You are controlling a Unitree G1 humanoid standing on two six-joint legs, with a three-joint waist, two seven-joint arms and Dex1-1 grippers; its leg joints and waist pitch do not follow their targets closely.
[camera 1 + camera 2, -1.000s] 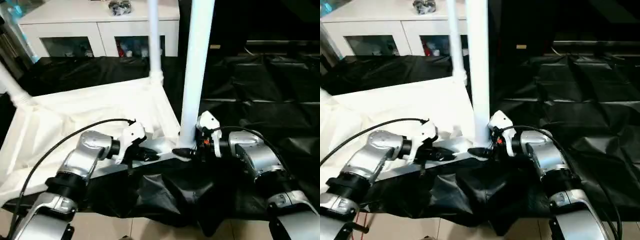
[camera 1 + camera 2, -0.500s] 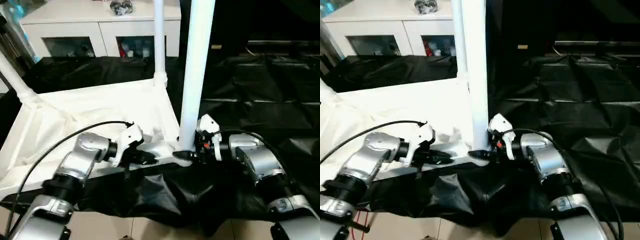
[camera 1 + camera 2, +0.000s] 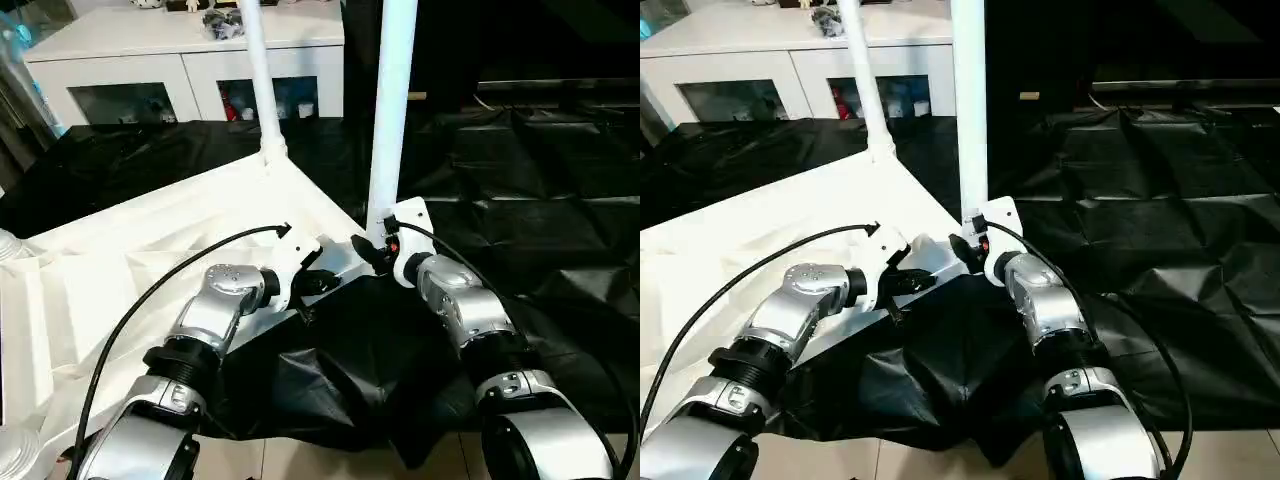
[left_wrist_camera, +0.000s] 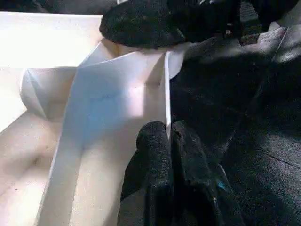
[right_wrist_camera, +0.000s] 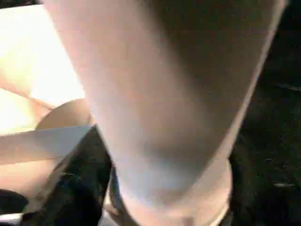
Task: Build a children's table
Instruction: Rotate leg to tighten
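Left wrist view shows your left gripper (image 4: 170, 141) pinching the white ribbed plastic tabletop's (image 3: 150, 250) rim between its fingers; right gripper (image 3: 368, 252), fingers unreadable, meets the near white tubular leg (image 3: 390, 110): seat it next.

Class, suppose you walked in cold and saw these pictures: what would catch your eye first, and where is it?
First, the white table top lying upside down on the black-draped work table, with two white legs rising from its far and near corners: the far leg and the near leg. Next, the two silver arms meeting at the near corner: the left gripper pinches the top's rim, and the right gripper sits at the near leg's base.
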